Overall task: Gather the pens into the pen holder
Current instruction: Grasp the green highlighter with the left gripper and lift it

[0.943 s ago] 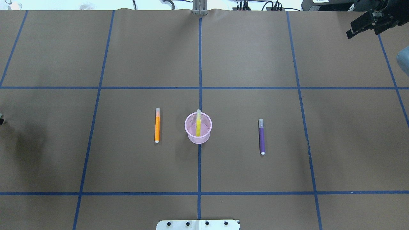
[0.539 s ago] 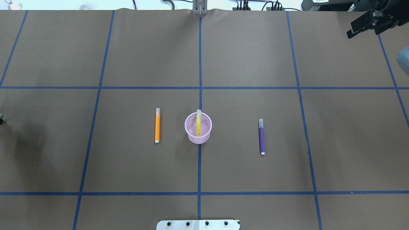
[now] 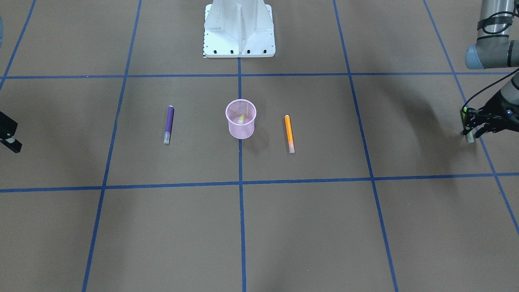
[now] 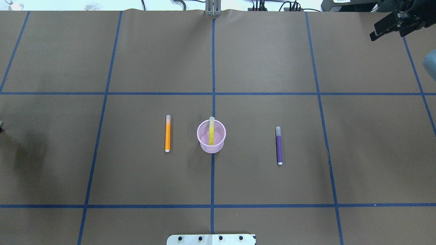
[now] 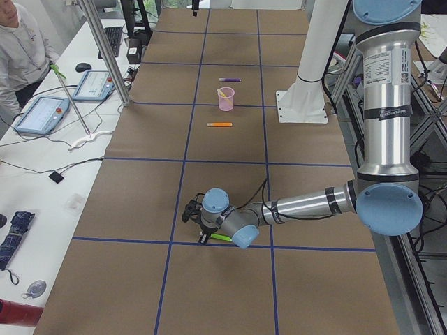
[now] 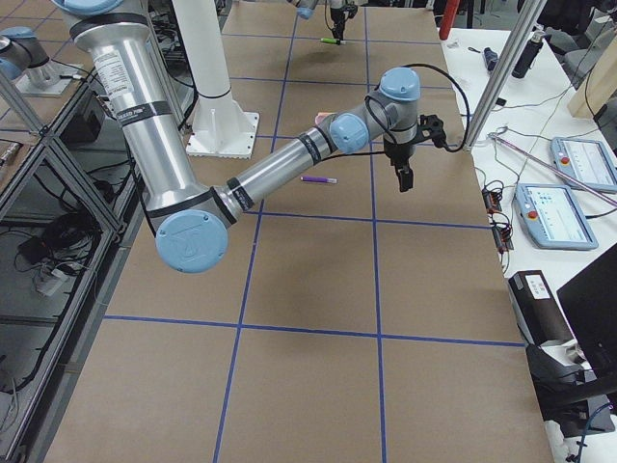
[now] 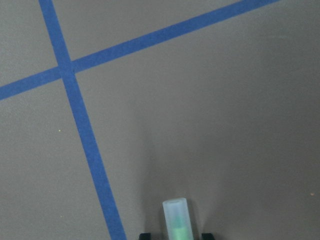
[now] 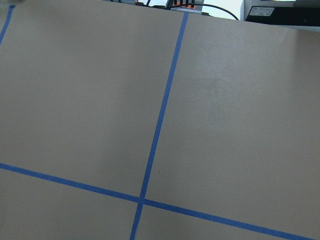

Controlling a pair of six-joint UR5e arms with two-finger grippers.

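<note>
The pink mesh pen holder (image 4: 204,147) stands at the table's middle, and a yellow pen (image 4: 211,131) leans inside it. An orange pen (image 4: 167,133) lies flat on the holder's left. A purple pen (image 4: 279,146) lies flat on its right. Far off at the table's left end, my left gripper (image 3: 469,130) is closing on a green pen (image 7: 176,222), whose clear cap sticks out between the fingers just above the paper. My right gripper (image 4: 386,32) hangs open and empty over the far right corner.
The white robot base (image 3: 239,28) stands at the near edge behind the holder. Blue tape lines grid the brown paper. A side table along the far edge carries tablets (image 5: 42,115) and cables, and a person (image 5: 17,42) stands there.
The sliver of my left arm at the overhead view's left edge has slipped slightly further out. The right gripper has not moved. The pens and holder have not moved.
</note>
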